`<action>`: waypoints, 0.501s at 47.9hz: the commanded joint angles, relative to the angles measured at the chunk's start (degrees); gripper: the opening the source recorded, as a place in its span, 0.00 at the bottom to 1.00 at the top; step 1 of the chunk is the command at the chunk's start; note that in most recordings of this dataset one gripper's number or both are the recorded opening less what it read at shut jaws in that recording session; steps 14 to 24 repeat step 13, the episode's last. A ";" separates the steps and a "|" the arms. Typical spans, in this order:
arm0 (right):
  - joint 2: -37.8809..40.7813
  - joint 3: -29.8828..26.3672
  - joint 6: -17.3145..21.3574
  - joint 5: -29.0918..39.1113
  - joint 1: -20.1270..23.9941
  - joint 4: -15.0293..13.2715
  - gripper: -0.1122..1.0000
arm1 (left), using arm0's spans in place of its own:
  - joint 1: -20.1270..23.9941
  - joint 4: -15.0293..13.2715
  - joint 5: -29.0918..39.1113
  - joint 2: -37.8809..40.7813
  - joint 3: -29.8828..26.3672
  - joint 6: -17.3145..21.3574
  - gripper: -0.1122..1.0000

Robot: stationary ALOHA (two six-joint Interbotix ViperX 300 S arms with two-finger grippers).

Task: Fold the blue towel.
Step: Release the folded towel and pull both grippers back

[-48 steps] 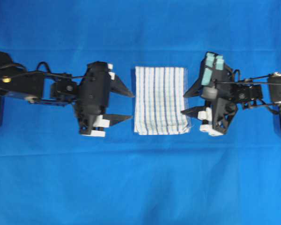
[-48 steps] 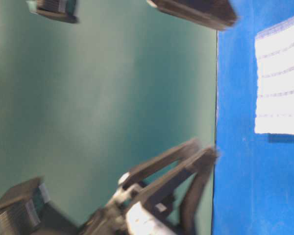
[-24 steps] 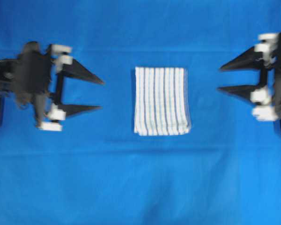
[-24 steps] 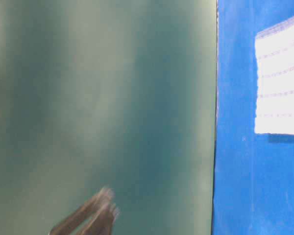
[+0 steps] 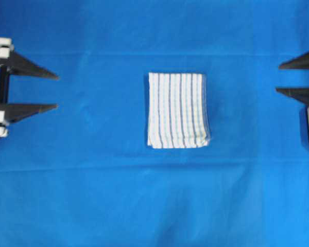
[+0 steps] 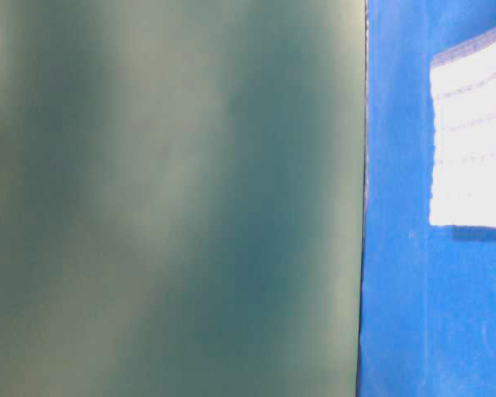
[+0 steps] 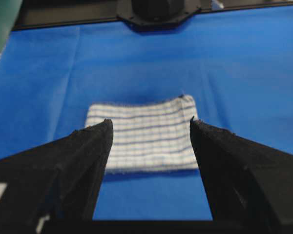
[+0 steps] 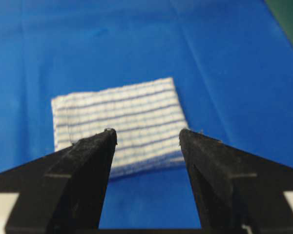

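The blue towel (image 5: 177, 110) lies folded into a small rectangle in the middle of the blue sheet, white with thin blue stripes. It also shows in the left wrist view as the blue towel (image 7: 144, 138), in the right wrist view as the blue towel (image 8: 118, 122), and at the right edge of the table-level view as the blue towel (image 6: 473, 141). My left gripper (image 5: 56, 92) stands open at the far left edge, well apart from the towel. My right gripper (image 5: 278, 78) stands open at the far right edge, also apart from it. Neither holds anything.
A plain blue sheet (image 5: 154, 195) covers the whole table. A dark arm base (image 7: 156, 12) sits at the far side in the left wrist view. A green wall (image 6: 174, 198) fills most of the table-level view.
Both arms have pulled back from beside the towel to the left and right edges, jaws still open. The towel has stayed in place, folded.
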 commanded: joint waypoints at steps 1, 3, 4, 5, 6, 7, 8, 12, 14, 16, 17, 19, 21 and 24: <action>-1.41 2.20 0.26 -3.08 0.18 -0.18 0.64 | 0.26 -0.18 -0.53 -2.37 1.41 -0.09 0.63; -2.02 3.52 0.53 -4.48 0.00 -0.09 0.64 | 0.26 -0.26 -0.53 -3.43 2.64 -0.09 0.63; -2.29 4.13 0.53 -5.27 -0.09 0.00 0.64 | 0.26 -0.26 -0.53 -4.04 3.16 -0.09 0.63; -2.46 4.75 0.53 -5.98 -0.18 0.00 0.64 | 0.26 -0.26 -0.44 -4.66 3.78 -0.09 0.63; -2.64 5.27 0.62 -6.68 -0.26 0.09 0.64 | 0.26 -0.26 -0.62 -5.45 4.66 -0.18 0.63; -2.72 5.80 0.53 -7.38 -0.26 0.09 0.64 | 0.26 -0.26 -0.70 -5.89 5.27 -0.18 0.63; -2.81 6.42 0.62 -8.09 -0.35 0.09 0.64 | 0.26 -0.35 -0.88 -6.42 5.89 -0.18 0.63; -2.72 7.91 0.62 -10.28 -0.97 0.18 0.64 | 0.26 -0.53 -2.11 -8.44 8.17 -0.53 0.63; -2.72 8.00 0.70 -10.63 -1.05 0.18 0.64 | 0.26 -0.53 -2.37 -8.88 8.53 -0.79 0.63; -2.72 8.00 0.70 -10.63 -1.05 0.18 0.64 | 0.26 -0.53 -2.37 -8.88 8.53 -0.79 0.63; -2.72 8.00 0.70 -10.63 -1.05 0.18 0.64 | 0.26 -0.53 -2.37 -8.88 8.53 -0.79 0.63; -2.72 8.00 0.70 -10.63 -1.05 0.18 0.64 | 0.26 -0.53 -2.37 -8.88 8.53 -0.79 0.63; -2.72 8.00 0.70 -10.63 -1.05 0.18 0.64 | 0.26 -0.53 -2.37 -8.88 8.53 -0.79 0.63; -2.72 8.00 0.70 -10.63 -1.05 0.18 0.64 | 0.26 -0.53 -2.37 -8.88 8.53 -0.79 0.63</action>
